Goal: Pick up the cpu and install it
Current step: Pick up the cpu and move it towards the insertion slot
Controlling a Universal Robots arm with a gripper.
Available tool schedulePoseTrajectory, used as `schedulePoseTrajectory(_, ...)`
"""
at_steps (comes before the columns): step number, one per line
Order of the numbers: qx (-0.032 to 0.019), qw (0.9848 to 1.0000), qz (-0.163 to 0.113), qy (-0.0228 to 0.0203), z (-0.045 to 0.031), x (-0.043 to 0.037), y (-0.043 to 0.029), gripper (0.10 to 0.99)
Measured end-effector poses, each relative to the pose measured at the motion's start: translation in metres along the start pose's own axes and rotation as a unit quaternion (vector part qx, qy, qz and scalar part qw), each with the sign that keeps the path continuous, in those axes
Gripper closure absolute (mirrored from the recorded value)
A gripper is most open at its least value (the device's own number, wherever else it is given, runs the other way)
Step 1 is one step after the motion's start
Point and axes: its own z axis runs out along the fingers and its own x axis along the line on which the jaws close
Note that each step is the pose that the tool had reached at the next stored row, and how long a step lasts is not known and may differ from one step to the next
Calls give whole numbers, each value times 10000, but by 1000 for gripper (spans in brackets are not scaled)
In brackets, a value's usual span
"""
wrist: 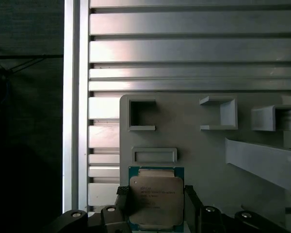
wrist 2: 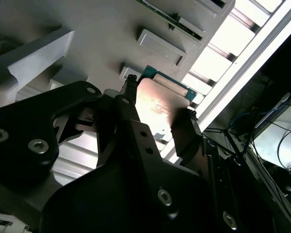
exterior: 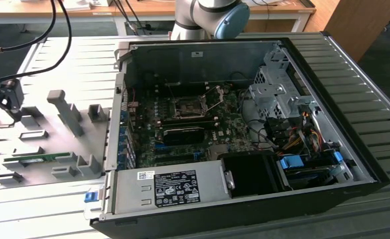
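Black matte pincer [wrist 2: 159, 109] clamped on the flat square cpu [wrist: 156, 198], silvery-topped, green-edged, over the grey tray [wrist: 194, 141].

An open computer case [exterior: 181, 64] is lying on its side on the ribbed metal table [exterior: 81, 59], with its green motherboard [exterior: 181, 149] facing up and a silver labelled box [exterior: 168, 189] sitting at the end nearest the exterior camera. At the exterior view's left, a grey fixture plate [exterior: 52, 145] is resting just beside the case, carrying upright grey holders (one is cradling a long green memory stick [exterior: 35, 158]).
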Motion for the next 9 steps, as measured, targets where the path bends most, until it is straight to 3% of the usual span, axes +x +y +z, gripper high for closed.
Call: schedulePoseTrajectory(9,0,10000,0,0,-29,1,1,549)
